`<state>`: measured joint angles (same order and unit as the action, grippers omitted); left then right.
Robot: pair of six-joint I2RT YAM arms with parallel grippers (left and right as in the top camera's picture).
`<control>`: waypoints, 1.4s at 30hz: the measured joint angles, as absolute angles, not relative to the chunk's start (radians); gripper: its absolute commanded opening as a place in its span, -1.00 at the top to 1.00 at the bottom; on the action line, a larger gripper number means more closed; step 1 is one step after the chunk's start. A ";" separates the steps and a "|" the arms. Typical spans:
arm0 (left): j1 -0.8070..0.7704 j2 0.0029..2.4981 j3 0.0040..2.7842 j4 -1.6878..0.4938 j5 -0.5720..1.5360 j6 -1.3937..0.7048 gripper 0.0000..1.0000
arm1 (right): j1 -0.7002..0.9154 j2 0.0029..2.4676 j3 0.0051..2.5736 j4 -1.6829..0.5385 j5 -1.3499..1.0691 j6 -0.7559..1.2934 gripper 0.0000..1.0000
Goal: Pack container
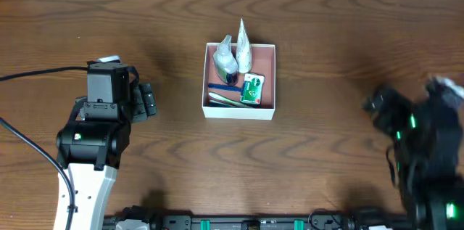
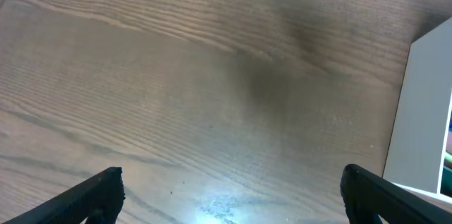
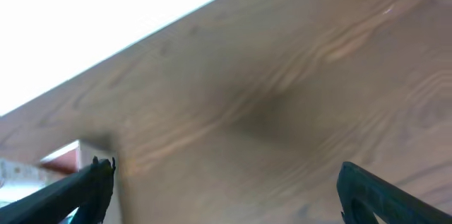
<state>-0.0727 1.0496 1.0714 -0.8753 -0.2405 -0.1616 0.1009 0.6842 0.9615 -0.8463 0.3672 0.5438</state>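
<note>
The container (image 1: 268,54), a square shallow white box with a pinkish-brown inside, sits at the table's middle. It holds two white tubes (image 1: 243,48), a blue toothbrush (image 1: 220,85), a green-and-white packet (image 1: 252,88) and a pale green-and-white stick. My left gripper (image 1: 147,99) is open and empty, left of the box; its wrist view shows the fingers (image 2: 229,196) over bare wood and the box's white wall (image 2: 424,111) at the right edge. My right gripper (image 1: 377,105) is open and empty, far right of the box; its wrist view (image 3: 226,189) is blurred, with the box corner (image 3: 60,157) at the left.
The brown wooden table (image 1: 341,34) spreads around the box. Its far edge shows in the right wrist view against a white background (image 3: 106,12). A black cable (image 1: 36,75) runs from the left arm off the left side.
</note>
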 measured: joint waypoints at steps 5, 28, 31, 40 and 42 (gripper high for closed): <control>-0.073 1.050 1.071 -0.876 -0.241 -0.162 -0.96 | 0.101 0.452 0.803 -0.832 0.413 0.525 -0.98; -0.073 1.052 1.071 -0.876 -0.241 -0.162 -0.96 | 0.101 0.041 0.169 -0.614 0.447 0.592 -0.98; -0.073 1.051 1.071 -0.876 -0.241 -0.162 -0.96 | 0.101 0.040 0.168 -0.608 0.447 0.600 -0.99; -0.073 1.052 1.071 -0.876 -0.241 -0.162 -0.96 | 0.101 0.040 0.168 -0.608 0.446 0.611 -0.98; -0.073 1.052 1.071 -0.876 -0.241 -0.162 -0.96 | 0.101 0.040 0.168 -0.608 0.446 0.611 -0.98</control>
